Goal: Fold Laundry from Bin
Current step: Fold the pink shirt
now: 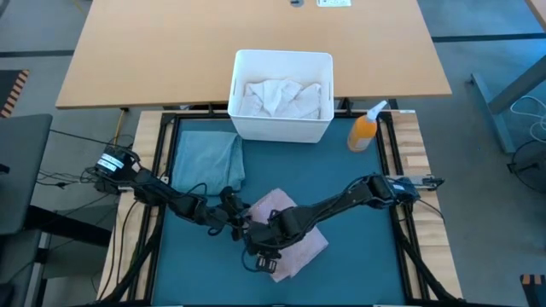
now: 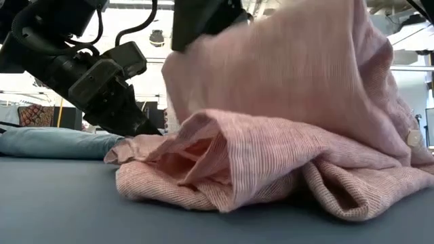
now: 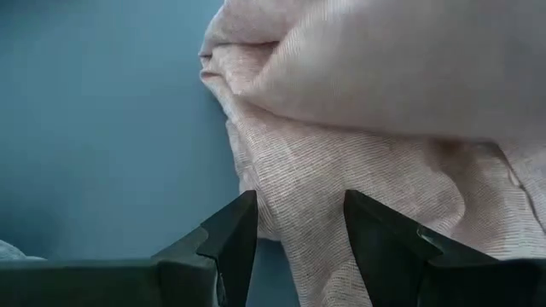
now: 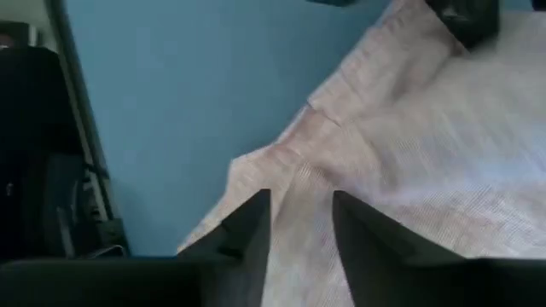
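Two grippers meeting over the pink shirt point(image 1: 286, 234), bunched on the desk's teal mat point(image 1: 358, 222) near its front edge. Left gripper point(image 3: 299, 230) just beside the shirt's left edge, fingers apart astride a fold. Right gripper point(image 4: 299, 226) directly above, fingers parted, cloth between. Collar and sleeves hidden in folds.

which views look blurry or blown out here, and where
Low view: the raised part of the pink shirt is motion-smeared, and the windows behind are blown out. Right wrist view: the shirt's far side is streaked with blur. Left wrist view: the weave is crisp on the lower cloth, but the raised flap across the top is blurred. High view: evenly lit, no glare.
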You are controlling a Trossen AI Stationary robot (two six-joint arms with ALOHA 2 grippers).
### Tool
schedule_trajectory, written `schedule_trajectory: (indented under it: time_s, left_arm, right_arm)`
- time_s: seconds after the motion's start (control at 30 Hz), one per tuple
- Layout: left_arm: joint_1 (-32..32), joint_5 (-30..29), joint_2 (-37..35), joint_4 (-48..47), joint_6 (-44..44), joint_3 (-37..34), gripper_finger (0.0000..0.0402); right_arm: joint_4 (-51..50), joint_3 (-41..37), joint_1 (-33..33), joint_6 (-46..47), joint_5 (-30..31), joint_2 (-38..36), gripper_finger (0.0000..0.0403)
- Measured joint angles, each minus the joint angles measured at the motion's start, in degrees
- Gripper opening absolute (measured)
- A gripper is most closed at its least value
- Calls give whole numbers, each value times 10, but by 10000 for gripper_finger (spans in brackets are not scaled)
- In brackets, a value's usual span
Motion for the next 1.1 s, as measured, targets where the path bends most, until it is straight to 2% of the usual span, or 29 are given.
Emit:
schedule_trajectory:
  time_s: [0.17, 0.27, 0.4, 0.5, 0.63, 0.77, 0.87, 0.97, 1.1]
  left_arm:
    - [0, 1, 0, -6, 0, 0, 167]
    - [0, 1, 0, -23, 0, 0, 167]
    - [0, 3, -15, -54, 0, 0, 167]
    - [0, 3, -45, -60, 15, 0, 167]
    - [0, 6, -110, -108, 38, 0, 167]
    - [0, 12, -197, -223, 13, 0, 167]
    - [-1, 12, -256, -258, 0, 0, 167]
    - [-3, 9, -289, -218, 27, 0, 167]
    - [-3, 13, -273, -131, 69, 0, 167]
  right_arm:
    - [1, 0, 0, 8, -23, 0, 212]
    - [-15, -1, 3, 19, -39, -9, 237]
    - [-66, 0, 37, 18, 77, -31, 241]
    - [-97, 0, 59, 47, 166, -30, 232]
    - [-69, -26, 84, 78, 269, -18, 209]
    - [-64, -78, 122, 145, 319, -18, 182]
    - [-46, -116, 149, 194, 350, -18, 159]
    - [20, -162, 170, 218, 390, -18, 131]
    - [121, -218, 189, 206, 408, -18, 91]
